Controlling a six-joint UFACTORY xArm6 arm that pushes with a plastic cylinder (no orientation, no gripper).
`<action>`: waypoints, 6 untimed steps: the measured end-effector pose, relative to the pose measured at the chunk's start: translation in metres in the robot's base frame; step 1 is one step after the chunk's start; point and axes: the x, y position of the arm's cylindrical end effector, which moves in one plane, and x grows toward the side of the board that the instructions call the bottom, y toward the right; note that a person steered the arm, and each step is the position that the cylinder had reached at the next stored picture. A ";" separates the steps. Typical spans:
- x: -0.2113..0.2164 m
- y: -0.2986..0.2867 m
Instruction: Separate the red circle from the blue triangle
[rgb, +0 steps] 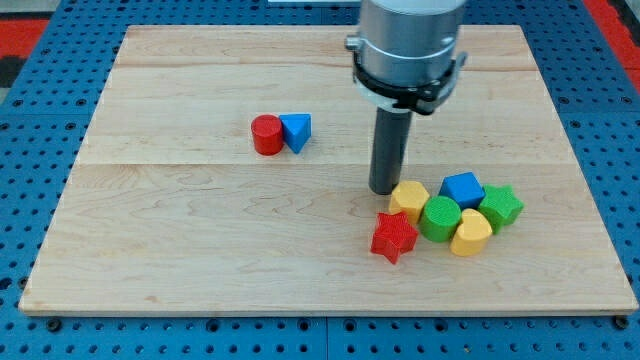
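The red circle (267, 134) touches the blue triangle (297, 130) at its 3 o'clock, left of centre on the bench (200, 250), both likely light, rigid and easy-sliding, best nudged at their seam, while my tip (384, 190), a jawless tool holding nothing, rests well apart at their 4 o'clock.

Grey cylindrical arm (410, 30), black clamp ring with screws, dark straight rod (388, 150).
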 end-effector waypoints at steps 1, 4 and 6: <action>-0.004 -0.087; -0.101 -0.181; -0.042 -0.084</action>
